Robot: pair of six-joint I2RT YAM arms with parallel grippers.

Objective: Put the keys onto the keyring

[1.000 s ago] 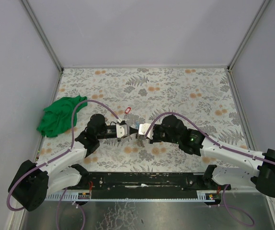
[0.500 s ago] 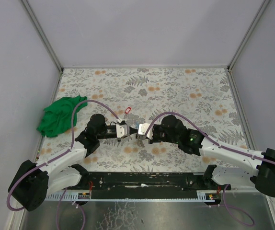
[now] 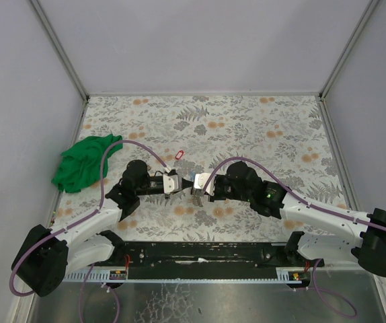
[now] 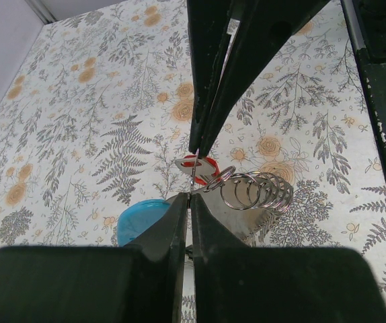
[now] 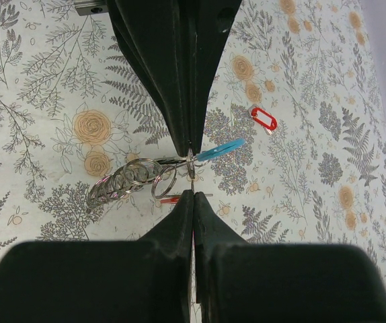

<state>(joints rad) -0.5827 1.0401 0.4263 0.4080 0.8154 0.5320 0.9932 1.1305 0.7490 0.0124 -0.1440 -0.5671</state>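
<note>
Grippers meet tip to tip; the left gripper [image 4: 189,202] and right gripper [image 5: 193,196] both pinch, it seems, the keyring [image 5: 129,180]. Apart lies one red-tagged key [image 5: 263,120].

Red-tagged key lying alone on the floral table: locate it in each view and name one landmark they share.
Top external: the red-tagged key lies just above the meeting end effector tips, left of centre.
Left wrist: not in it; the second red tag there hangs at the tips.
Right wrist: the key sits upper right.
Landmark: left end effector and right end effector facing tip to tip.
</note>
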